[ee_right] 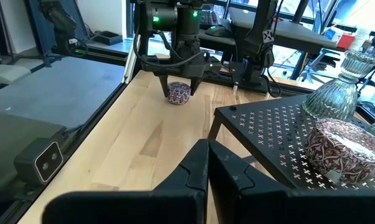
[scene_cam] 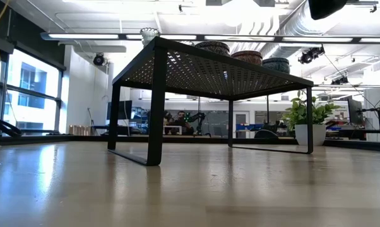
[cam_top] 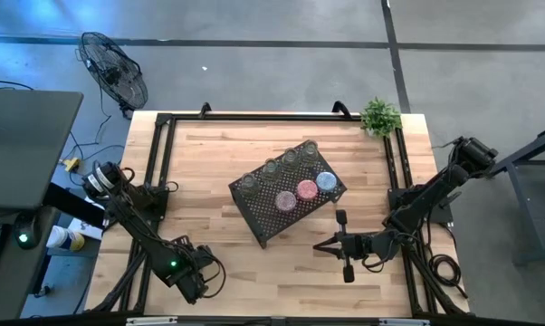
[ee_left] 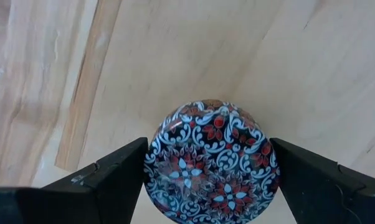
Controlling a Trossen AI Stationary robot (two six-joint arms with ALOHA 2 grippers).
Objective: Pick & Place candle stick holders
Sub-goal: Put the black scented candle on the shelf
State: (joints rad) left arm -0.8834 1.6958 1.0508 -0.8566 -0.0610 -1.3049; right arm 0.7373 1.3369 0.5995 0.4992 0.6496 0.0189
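Near the wooden table's [cam_top: 254, 272] front-left corner, the left gripper [ee_left: 209, 180] straddles a round, floral-patterned candle holder [ee_left: 211, 163], fingers spread, released. Seven more holders, ribbed clear glass [cam_top: 270, 167] and mottled domes [cam_top: 307, 190], sit on the black perforated mesh tray [cam_top: 272, 222] mid-table. The right gripper [cam_top: 348, 270] rests clenched, empty, near the front edge.

Bright ceiling strips; glare on wood tabletop [scene_cam: 190, 189].

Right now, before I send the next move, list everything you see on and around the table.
clear glass candle holders: four, greenish-clear, in a row along the tray's far edge
mottled-top candle holders: three, pink to blue, on the tray's near side
patterned candle holder: one, red, white and dark, on the table
black mesh tray: one, mid-table
potted plant: one, green, far right corner
fan: one, black, on the floor
left gripper: jaws open astride the patterned holder
right gripper: jaws shut, empty, beside the tray
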